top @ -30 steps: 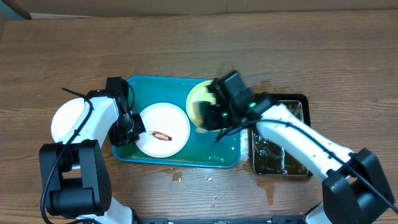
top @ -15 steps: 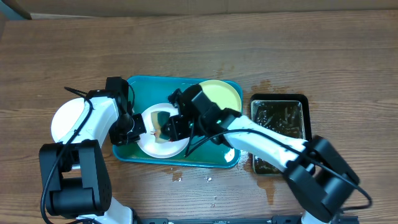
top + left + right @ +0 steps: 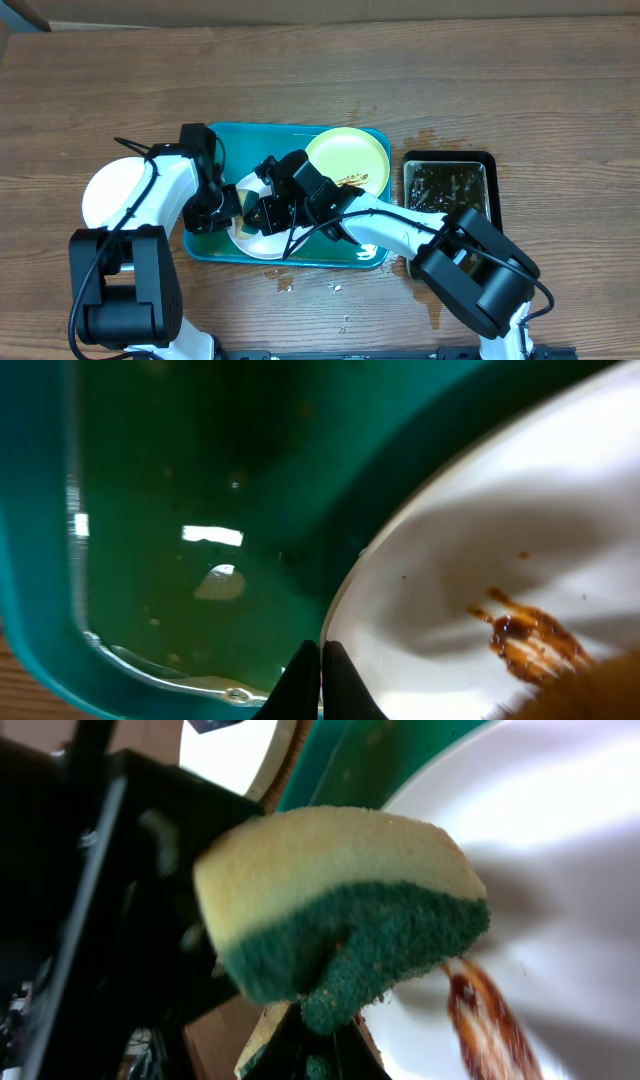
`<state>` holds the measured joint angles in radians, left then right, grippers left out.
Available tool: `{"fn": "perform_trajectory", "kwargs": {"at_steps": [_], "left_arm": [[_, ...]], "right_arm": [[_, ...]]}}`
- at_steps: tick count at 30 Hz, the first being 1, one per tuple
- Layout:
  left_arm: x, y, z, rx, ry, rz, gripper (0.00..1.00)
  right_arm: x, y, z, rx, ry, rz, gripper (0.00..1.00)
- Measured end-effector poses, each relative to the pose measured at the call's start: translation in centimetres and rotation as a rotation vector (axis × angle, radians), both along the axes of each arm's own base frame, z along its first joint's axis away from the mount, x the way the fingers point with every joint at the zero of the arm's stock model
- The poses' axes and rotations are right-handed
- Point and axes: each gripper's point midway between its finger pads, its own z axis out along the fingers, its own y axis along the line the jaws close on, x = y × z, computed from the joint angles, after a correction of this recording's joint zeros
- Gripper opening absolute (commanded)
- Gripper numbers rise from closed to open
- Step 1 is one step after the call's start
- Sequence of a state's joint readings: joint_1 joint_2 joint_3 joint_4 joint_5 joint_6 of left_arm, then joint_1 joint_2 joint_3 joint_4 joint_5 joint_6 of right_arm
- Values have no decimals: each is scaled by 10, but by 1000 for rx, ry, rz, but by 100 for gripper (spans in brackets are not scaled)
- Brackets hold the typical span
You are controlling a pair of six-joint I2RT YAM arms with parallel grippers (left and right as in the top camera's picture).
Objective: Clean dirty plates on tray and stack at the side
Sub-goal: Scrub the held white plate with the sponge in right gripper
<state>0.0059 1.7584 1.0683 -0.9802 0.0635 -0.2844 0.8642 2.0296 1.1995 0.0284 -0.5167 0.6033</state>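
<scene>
Table: wooden top [image 3: 560, 80], with the work going on midway along its near edge
Tray: teal [image 3: 245, 145], its floor wet; a hard scrub could shove it toward the left edge
Pan: black [image 3: 447, 155], holding dark liquid, just beside the tray on the right-edge side; the right arm runs close by, so a wide sweep may knock it and spill
Clean plate: white [image 3: 108, 195], on bare wood near the left edge, no smear showing
Green plate: [image 3: 345, 155] in the tray's far right corner, awaiting its turn
Dirty plate: white [image 3: 255, 242], in the tray's left half; it may twist out of the pinch under sideways scrubbing
Sponge: yellow over green [image 3: 340, 890], just above the plate; it could miss the stain
Right gripper: [image 3: 318, 1046] jaws clamped on the sponge
Left gripper: [image 3: 321, 680] jaws pinched on the plate's rim; the thin hold looks easy to lose
Smear: brown [image 3: 530, 640], not yet wiped
</scene>
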Motion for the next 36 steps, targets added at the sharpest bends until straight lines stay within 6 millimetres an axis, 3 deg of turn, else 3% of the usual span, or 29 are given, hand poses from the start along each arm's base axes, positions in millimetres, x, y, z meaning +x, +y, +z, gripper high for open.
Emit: {"fn": "perform_trajectory", "kwargs": {"at_steps": [11,20,29,36], "left_arm": [[-3,-9,1,-20,12,-20,4],[-3,-10,1,-14,13,-21,4],[-4,-7,0,3,18,7,4],[-6,-2,0,33,26,29,4]], "right_arm": [[7,-13,-35,-111,60,-107,4],[-2,-36,-47,-265,155,-149,4],[-14,-65,-46,-374,250,-167,4],[1,-99,-36,-437,215,-224,4]]}}
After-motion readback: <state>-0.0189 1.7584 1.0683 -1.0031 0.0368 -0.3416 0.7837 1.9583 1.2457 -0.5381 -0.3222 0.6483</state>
